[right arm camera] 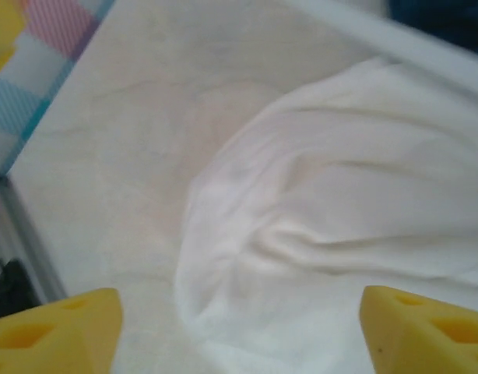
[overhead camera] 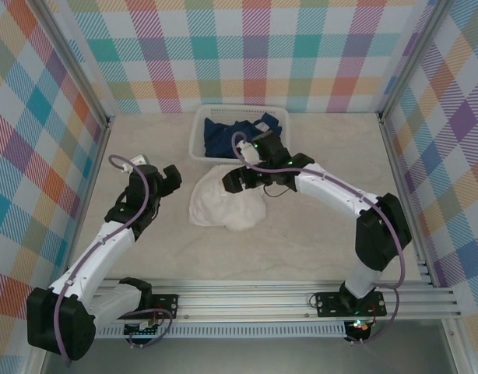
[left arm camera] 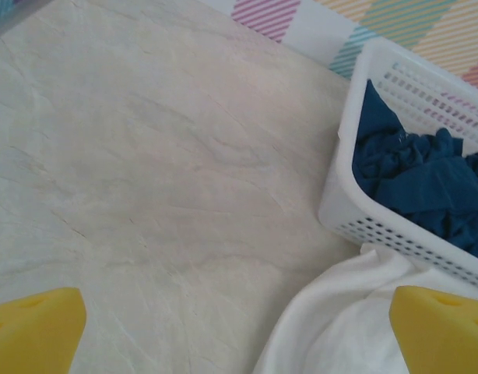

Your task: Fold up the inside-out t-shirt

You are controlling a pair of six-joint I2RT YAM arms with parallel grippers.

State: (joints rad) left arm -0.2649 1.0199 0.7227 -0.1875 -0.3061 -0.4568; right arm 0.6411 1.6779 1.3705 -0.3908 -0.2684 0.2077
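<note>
Heap of white cotton, basically: inside-out t-shirt [overhead camera: 227, 204] bunched up around the middle of the top view, on the table [overhead camera: 317, 156], upper edge right up against the front wall of the white basket [overhead camera: 198, 140] holding the dark blue garment [overhead camera: 231, 134]. No real long axis to speak of yet, just a lump, maybe slightly wider left-to-right than top-to-bottom. Can't make out collar, sleeves or tag anywhere.

Over the lump's upper edge, close to the basket: right gripper [overhead camera: 243, 181], gaping wide with nothing pinched. Same story from the right wrist view, yellow fingertips [right arm camera: 52, 327] out at both bottom corners, wrinkled shirt directly beneath and running toward the upper right of the frame.

Just off the shirt's left edge: left gripper [overhead camera: 170, 181], also spread wide and empty. Mostly bare table under it in the left wrist view, with a bit of shirt at lower right below the basket.

Probably at the spread-it-flat stage, nowhere near an actual fold. Key relation for the next move: shirt straight below the right gripper, off to the right of the left one. So right arm nearer, likely best placed for a pinch on the top edge, with only a short reach rightward needed from the left. Main risk, at a guess: catching two layers at once and dragging the lump instead of opening it.
</note>
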